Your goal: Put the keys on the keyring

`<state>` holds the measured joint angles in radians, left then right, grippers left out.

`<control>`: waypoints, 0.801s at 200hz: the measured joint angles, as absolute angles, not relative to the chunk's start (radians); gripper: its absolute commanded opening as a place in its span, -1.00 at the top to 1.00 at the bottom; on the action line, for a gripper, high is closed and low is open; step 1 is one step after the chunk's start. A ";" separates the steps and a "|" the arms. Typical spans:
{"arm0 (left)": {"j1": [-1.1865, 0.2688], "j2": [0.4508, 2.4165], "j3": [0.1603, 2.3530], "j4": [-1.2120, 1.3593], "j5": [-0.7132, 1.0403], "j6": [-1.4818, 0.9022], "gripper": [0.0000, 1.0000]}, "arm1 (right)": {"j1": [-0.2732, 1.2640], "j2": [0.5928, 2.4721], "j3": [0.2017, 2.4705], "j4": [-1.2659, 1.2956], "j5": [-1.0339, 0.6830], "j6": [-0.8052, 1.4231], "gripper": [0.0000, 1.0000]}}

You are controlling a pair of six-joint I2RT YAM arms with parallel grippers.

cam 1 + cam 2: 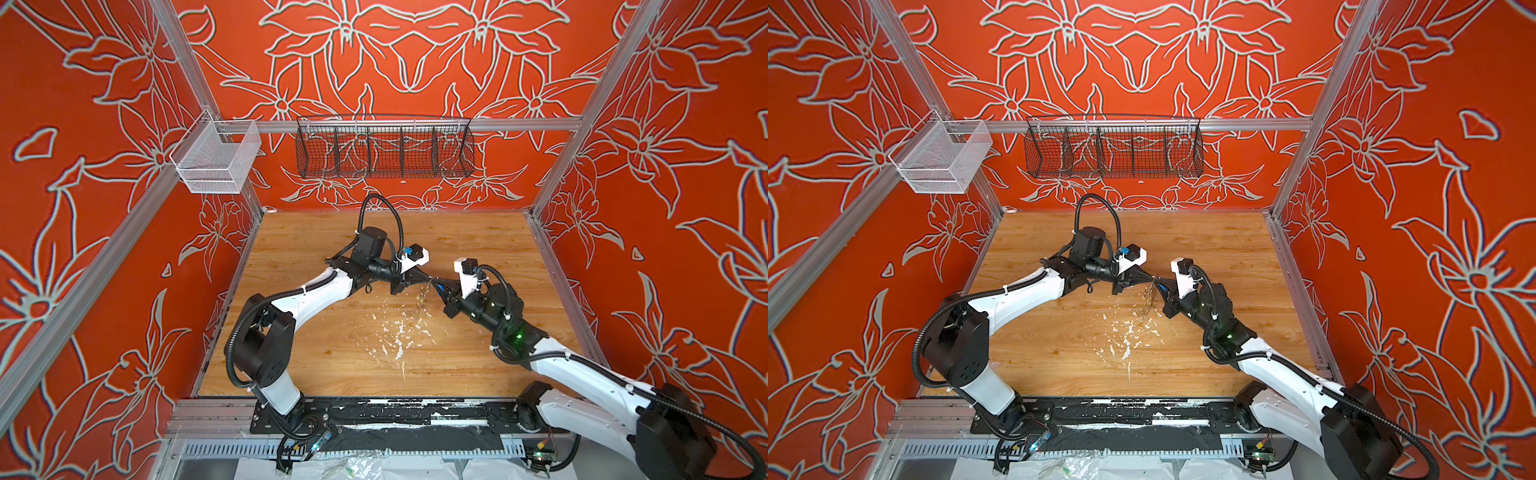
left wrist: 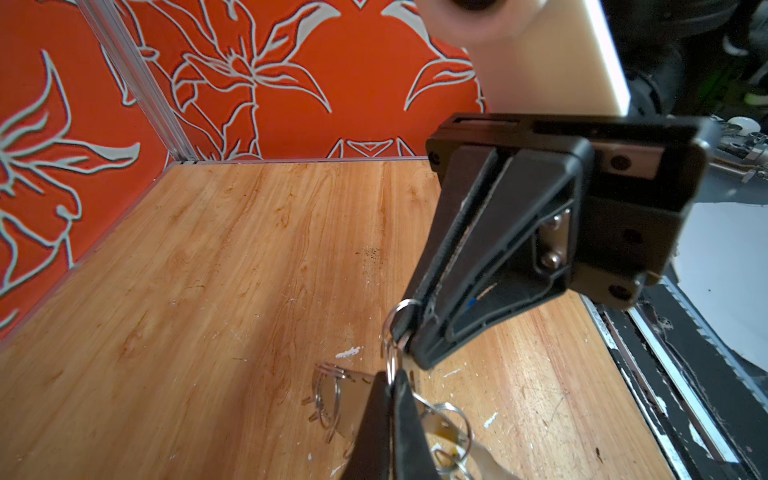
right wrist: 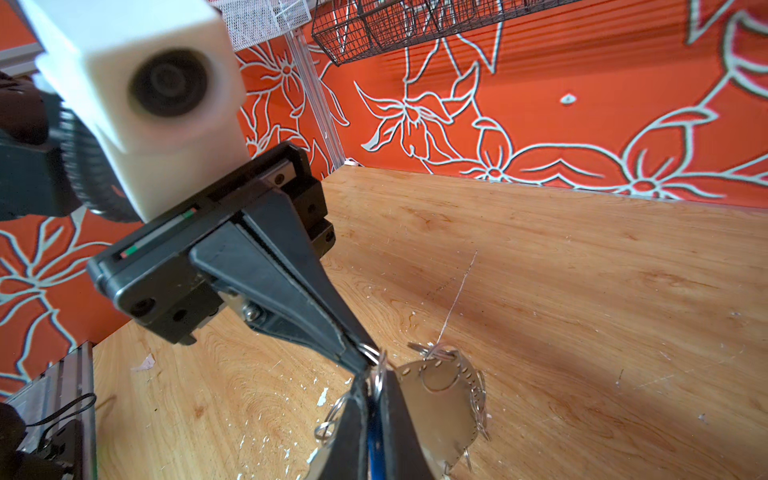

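Nearest, at 6 o'clock in both top views, the black front rail ran along the edge of the wooden table, and just beyond it white flecks littered the wood. Above the table's centre the two grippers met tip to tip, clear of the surface. The left gripper had its fingers pinched closed on a thin wire loop. The right gripper was clamped on the blue-tagged key, with blue showing between its fingers. The keyring hung tilted just under that meeting point. A yellow tag showed among loose rings beside it, though I could not tell whether it was threaded. The risk, as I judged it, lay in the small hold. Springy wire could slip from the pads or twist if either arm pulled off-line, and the dangling plate could swing and drag it free. The tips were also near enough to collide. Room was generous: bare wood ran toward 12 o'clock, and the side walls at 9 and 3 stood well apart. The black wire basket and white mesh basket hung high at 12 and 10.
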<state>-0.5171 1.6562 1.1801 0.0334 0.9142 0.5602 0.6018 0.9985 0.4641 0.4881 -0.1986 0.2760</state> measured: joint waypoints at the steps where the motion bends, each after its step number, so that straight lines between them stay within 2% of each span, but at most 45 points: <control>1: -0.517 1.656 1.179 0.035 0.914 0.559 1.00 | 0.602 0.999 0.464 0.488 -0.196 0.277 1.00; 86: -0.523 1.572 0.933 0.403 0.854 0.454 1.00 | 0.616 1.018 0.442 0.510 -0.167 0.294 1.00; 160: -0.515 1.546 0.739 0.759 0.786 0.321 1.00 | 0.620 1.114 0.442 0.606 -0.220 0.342 1.00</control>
